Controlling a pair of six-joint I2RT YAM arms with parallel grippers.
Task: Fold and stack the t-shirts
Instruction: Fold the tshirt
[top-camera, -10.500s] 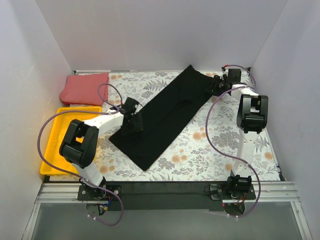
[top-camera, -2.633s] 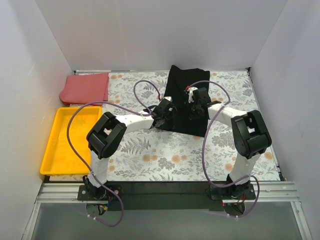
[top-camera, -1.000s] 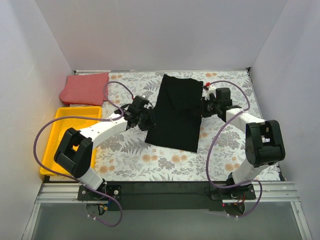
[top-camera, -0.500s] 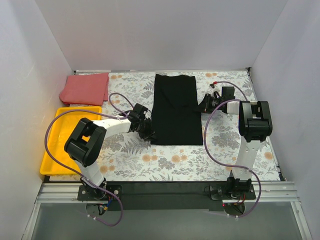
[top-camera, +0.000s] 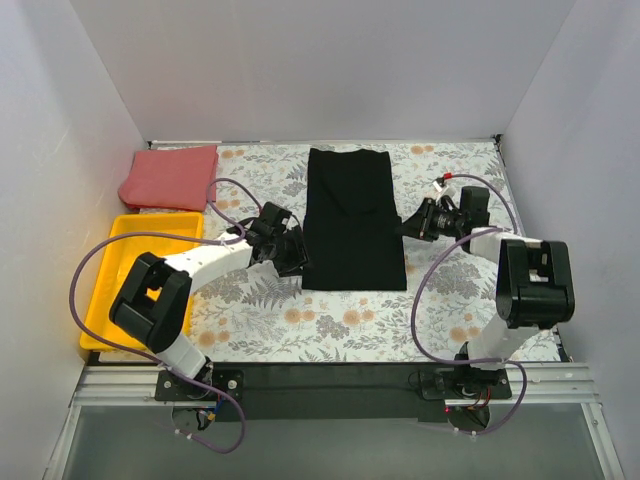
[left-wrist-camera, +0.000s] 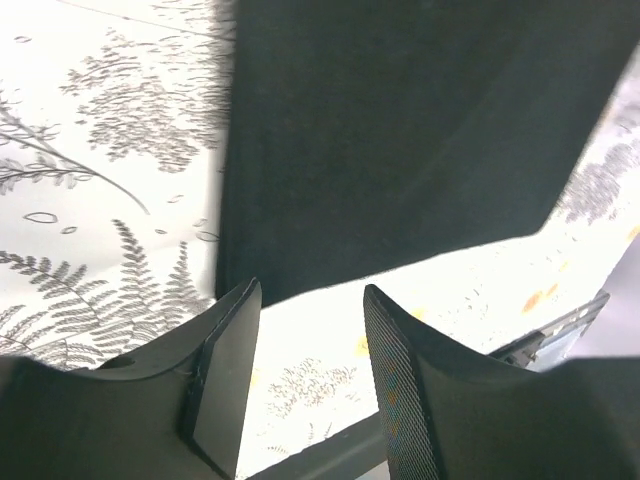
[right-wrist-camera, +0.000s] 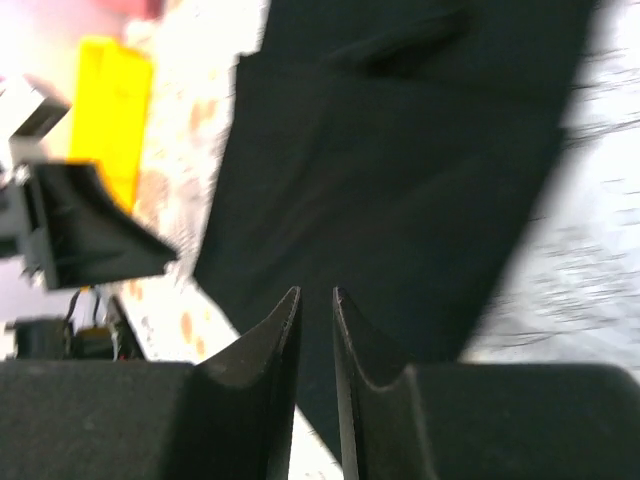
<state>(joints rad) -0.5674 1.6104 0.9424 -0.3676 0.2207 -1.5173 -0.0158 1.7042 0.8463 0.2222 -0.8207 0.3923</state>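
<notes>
The black t-shirt (top-camera: 352, 220) lies flat as a long folded rectangle in the middle of the table, also filling the left wrist view (left-wrist-camera: 400, 130) and the right wrist view (right-wrist-camera: 400, 180). The coral-red t-shirt (top-camera: 170, 176) rests folded at the back left. My left gripper (top-camera: 297, 256) sits just off the black shirt's near left edge, open (left-wrist-camera: 310, 290), with only floral cloth showing between its fingers. By the shirt's right edge, my right gripper (top-camera: 408, 228) has its jaws a narrow slit apart (right-wrist-camera: 315, 292), and nothing shows in the gap.
A yellow tray (top-camera: 160, 217) stands at the left, below the coral-red shirt. The floral-patterned cloth (top-camera: 330, 330) covers the table. White walls close in on the left, back and right. Purple cables loop from both arms.
The black shirt has swung from tilted to straight. My left gripper has come off the shirt's left edge. My right gripper has moved toward the front of the table.
</notes>
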